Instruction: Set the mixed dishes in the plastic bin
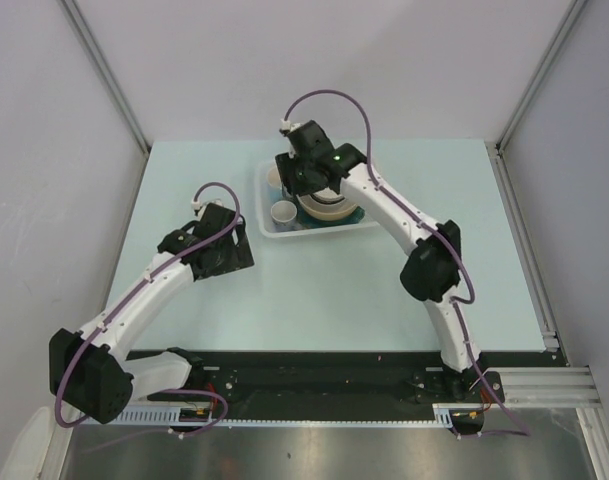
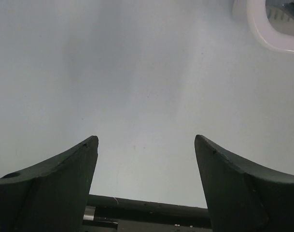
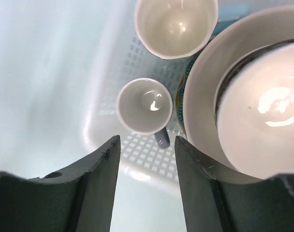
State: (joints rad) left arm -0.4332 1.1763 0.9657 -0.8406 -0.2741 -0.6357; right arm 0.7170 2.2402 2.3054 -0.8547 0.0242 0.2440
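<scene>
The plastic bin (image 1: 269,228) stands at the back middle of the table. It holds a stack of white bowls (image 1: 329,205) on a teal plate (image 1: 355,214) and a small white mug (image 1: 283,212). In the right wrist view the mug (image 3: 145,106) has a grey handle. A second white cup (image 3: 175,24) is behind it, and the stacked bowls (image 3: 253,96) are to the right. My right gripper (image 3: 147,145) is open and empty above the bin's perforated near wall (image 3: 151,157). My left gripper (image 2: 144,142) is open and empty over bare table.
The left gripper (image 1: 227,252) hovers left of the bin, whose corner (image 2: 267,29) shows in the left wrist view. The right gripper (image 1: 302,183) and its arm reach over the bin. Grey walls enclose the table, and a black rail runs along its near edge.
</scene>
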